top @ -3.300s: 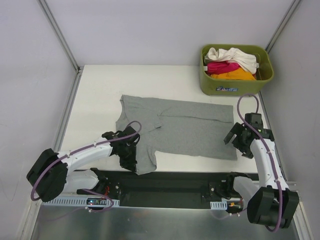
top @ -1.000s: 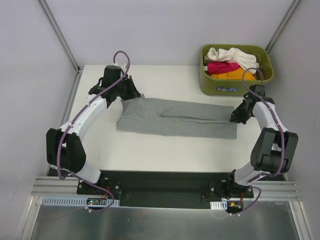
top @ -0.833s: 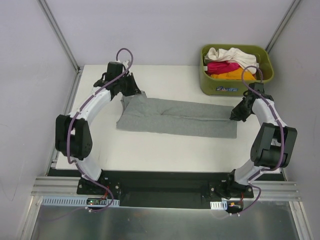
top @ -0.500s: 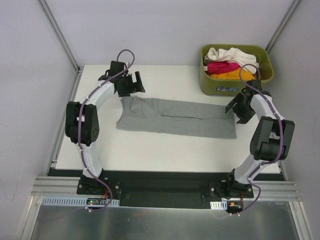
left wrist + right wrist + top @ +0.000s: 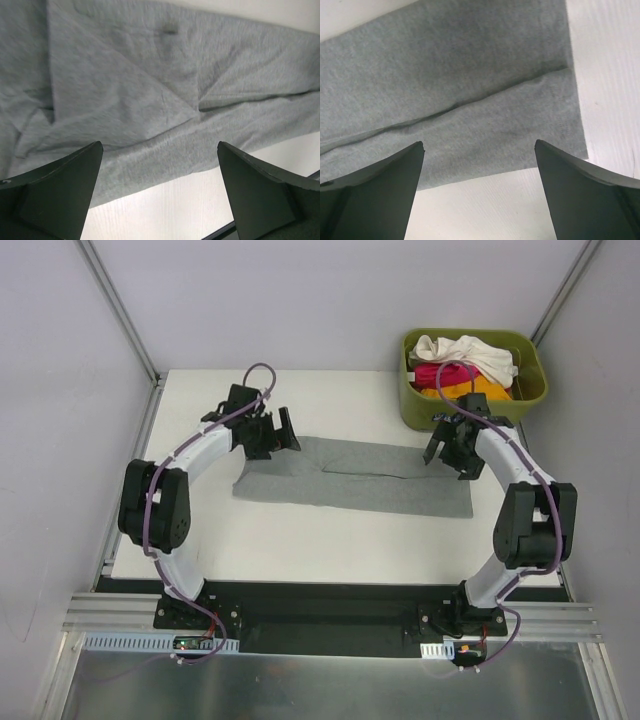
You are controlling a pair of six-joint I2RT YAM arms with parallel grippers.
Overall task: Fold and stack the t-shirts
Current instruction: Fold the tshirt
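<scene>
**Two arms poised over a half-folded grey t-shirt**

The grey t-shirt point(image 5: 352, 478) lies flat mid-surface point(image 5: 200, 530), folded into a narrow band whose long axis runs left to right. The left tool point(image 5: 282, 437) hangs over its left end and the right tool point(image 5: 452, 452) over its right end, both spread wide and holding nothing. In the wrist views the cloth sits directly beneath each tool and ends well short of the near edge. Each arm is nearest its own end, so an end-to-end fold along that axis looks the likely next move. The cream-white t-shirt point(image 5: 470, 352), magenta-pink t-shirt point(image 5: 440, 373) and orange t-shirt point(image 5: 482, 390) lie heaped in the olive-green bin point(image 5: 530, 402) at the far right.
</scene>
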